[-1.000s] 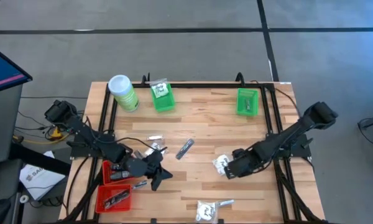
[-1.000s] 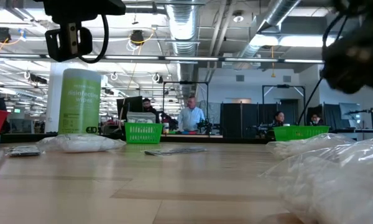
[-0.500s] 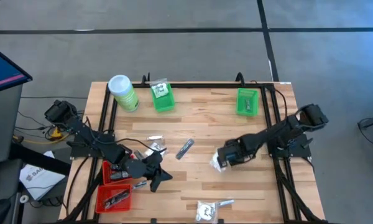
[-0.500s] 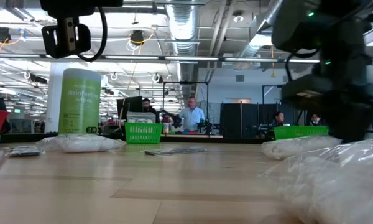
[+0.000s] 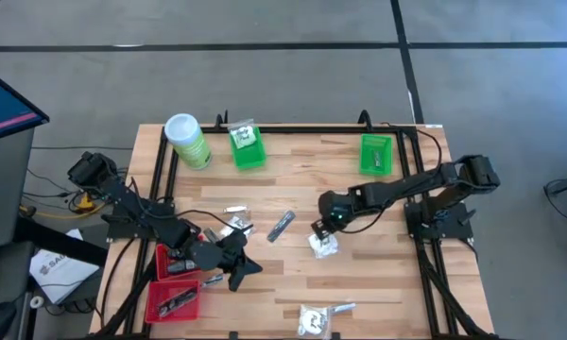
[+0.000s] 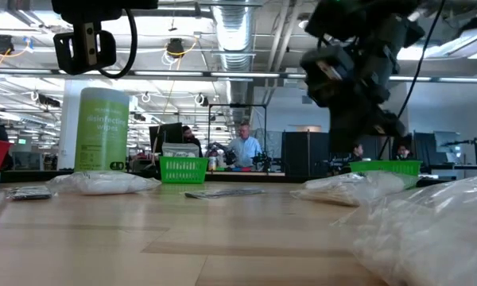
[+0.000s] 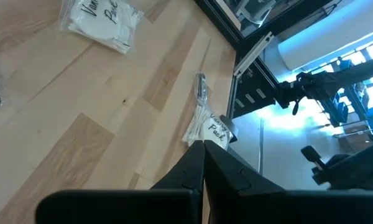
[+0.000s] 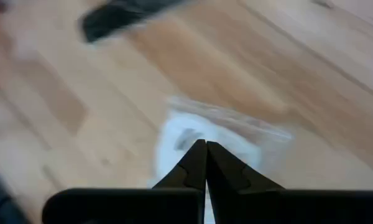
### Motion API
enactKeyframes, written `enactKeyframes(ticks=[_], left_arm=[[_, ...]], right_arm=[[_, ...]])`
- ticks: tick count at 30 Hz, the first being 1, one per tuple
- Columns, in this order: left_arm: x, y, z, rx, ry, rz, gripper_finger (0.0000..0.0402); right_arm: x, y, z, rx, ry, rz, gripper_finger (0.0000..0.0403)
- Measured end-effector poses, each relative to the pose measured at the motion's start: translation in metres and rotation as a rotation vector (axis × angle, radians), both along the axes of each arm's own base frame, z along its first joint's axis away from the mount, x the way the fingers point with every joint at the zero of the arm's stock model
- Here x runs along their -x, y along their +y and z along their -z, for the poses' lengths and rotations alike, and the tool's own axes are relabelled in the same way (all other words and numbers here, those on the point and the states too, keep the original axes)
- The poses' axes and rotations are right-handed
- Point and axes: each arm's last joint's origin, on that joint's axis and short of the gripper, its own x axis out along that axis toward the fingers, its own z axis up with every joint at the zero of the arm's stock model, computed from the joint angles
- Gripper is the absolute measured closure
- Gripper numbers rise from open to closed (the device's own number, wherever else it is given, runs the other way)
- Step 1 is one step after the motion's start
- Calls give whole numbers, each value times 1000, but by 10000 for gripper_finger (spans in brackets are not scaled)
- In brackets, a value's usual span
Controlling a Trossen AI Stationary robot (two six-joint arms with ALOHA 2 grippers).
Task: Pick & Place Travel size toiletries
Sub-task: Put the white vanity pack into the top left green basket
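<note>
Both jaws pressed together, right one over a white packet

The right gripper (image 5: 318,229) sits near the middle of the wooden surface (image 5: 378,283), its arm stretched in from the right-hand frame. Its jaws are fully closed with nothing visibly clamped between them. Directly under and just ahead of the tips lies a white crinkly packet (image 5: 323,245); in the right wrist view the same packet (image 8: 236,140) shows blurred past the closed tips, and whether the tips touch it cannot be told. A dark grey stick (image 5: 282,225) lies a little beyond these jaws, toward the left arm.

The left gripper (image 5: 250,267) waits raised at the left side of the surface, jaws also pressed together and empty. Just behind it are two red baskets (image 5: 175,300) with dark pieces inside. Beside its wrist lie a small crinkly packet (image 5: 234,226) and a slim silvery sachet (image 5: 235,210). Ahead of its jaws, by the near edge, rests another white packet (image 5: 314,319) with black print and a slim stick beside it; the left wrist view shows this printed packet (image 7: 216,129) close to the frame rail.

Far from both jaws, along the back edge, stand a light-green canister (image 5: 187,142) and two green baskets (image 5: 248,148), one of them holding a packet
</note>
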Motion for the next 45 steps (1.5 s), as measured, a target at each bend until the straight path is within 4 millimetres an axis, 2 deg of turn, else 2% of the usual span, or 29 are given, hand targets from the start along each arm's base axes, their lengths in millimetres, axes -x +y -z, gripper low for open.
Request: enactKeyframes(ticks=[3, 6, 10, 13, 15, 19, 23, 28, 33, 38, 41, 45], left_arm=[[1, -2, 0, 0, 0, 7, 400], [2, -4, 0, -1, 0, 15, 400], [3, -5, 0, -4, -2, 13, 400], [3, -4, 0, -4, -2, 13, 400], [3, -4, 0, -4, -2, 12, 400], [3, -5, 0, -3, -4, 13, 400], [3, -5, -1, -1, -7, 15, 400], [3, -5, -1, 0, -7, 16, 400], [3, -5, -1, -4, -8, 18, 400], [3, -5, -1, -12, -11, 13, 400], [3, -5, -1, -13, -11, 14, 400], [4, -6, -1, -13, -11, 18, 400]], right_arm=[[-2, 5, -3, -13, -11, 0, 403], [4, 6, 0, -72, 72, 92, 403], [18, 1, 17, -169, 217, 251, 403], [22, -1, 24, -193, 231, 310, 403], [21, -1, 26, -214, 201, 287, 400], [21, 1, 26, -263, 171, 227, 367], [23, -1, 27, -235, 177, 128, 328], [23, 3, 26, -241, 163, 18, 299], [32, 1, 30, -223, 268, 92, 295], [24, -3, 27, -242, 181, 112, 285], [15, -7, 23, -294, 92, 97, 258], [13, -12, 22, -294, 67, 88, 195]])
